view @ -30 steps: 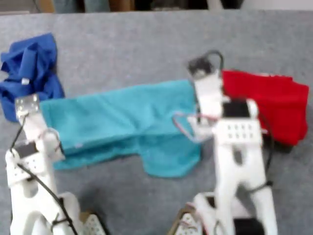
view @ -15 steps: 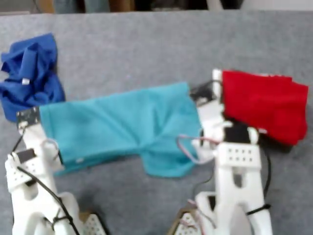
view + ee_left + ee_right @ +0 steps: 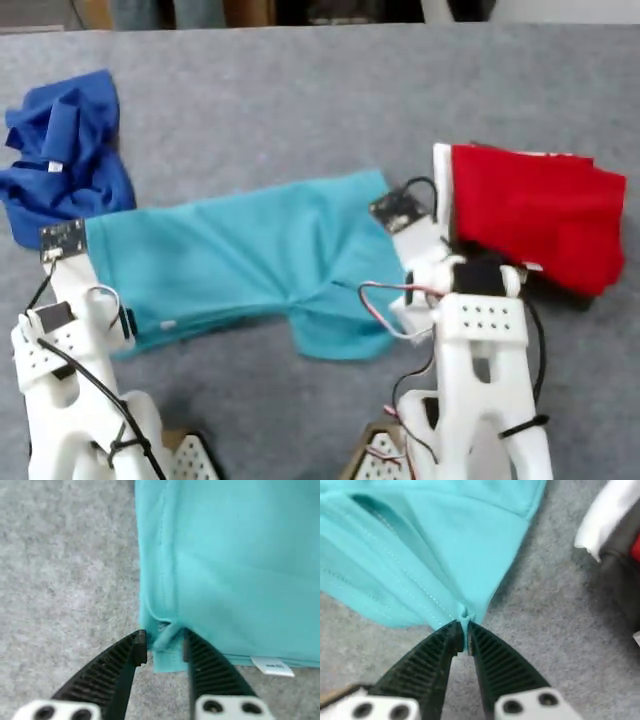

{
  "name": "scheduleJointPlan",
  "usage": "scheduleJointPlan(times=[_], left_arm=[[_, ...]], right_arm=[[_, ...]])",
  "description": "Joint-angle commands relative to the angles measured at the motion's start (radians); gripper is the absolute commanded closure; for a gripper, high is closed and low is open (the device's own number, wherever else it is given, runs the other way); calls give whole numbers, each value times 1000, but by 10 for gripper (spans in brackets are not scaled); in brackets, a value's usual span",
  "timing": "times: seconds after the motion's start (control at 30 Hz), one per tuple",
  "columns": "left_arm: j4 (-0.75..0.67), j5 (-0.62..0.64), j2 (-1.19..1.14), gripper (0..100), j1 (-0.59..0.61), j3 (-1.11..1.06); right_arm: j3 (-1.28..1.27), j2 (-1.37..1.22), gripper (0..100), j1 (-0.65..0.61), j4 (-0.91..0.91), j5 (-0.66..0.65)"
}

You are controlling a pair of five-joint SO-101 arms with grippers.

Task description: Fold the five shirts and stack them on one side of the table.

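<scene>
Teal shirt (image 3: pixel 240 260) lies mid-bench (image 3: pixel 300 100), half folded, with my left claw (image 3: pixel 162 645) opening to let go of one end and right claw (image 3: pixel 464 630) pinched tight on the other. Red shirt (image 3: pixel 530 215) sits folded at the right edge; blue shirt (image 3: pixel 65 150) waits crumpled in the far left corner.

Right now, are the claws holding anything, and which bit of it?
Only the right gripper holds the teal shirt, by a bunched corner at one end; the left gripper is opening to let go of a fold at the other.

A teal shirt (image 3: pixel 250 255) lies stretched across mid-bench, a blue shirt (image 3: pixel 60 140) crumpled by its left end, a red shirt (image 3: pixel 535 215) folded by its right.
</scene>
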State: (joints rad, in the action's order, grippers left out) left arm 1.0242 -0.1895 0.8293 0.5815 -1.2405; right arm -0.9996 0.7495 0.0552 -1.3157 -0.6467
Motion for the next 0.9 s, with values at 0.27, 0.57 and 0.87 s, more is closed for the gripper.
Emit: scheduleJointPlan(times=[0.27,0.57,0.87], left_arm=[[11,11,18,823,116,45],[147,-46,20,820,268,205],[149,103,2,971,39,489]], right_arm=[[114,22,724,3,-135,-6],[262,16,838,-18,-72,15],[280,-130,985,-275,193,215]])
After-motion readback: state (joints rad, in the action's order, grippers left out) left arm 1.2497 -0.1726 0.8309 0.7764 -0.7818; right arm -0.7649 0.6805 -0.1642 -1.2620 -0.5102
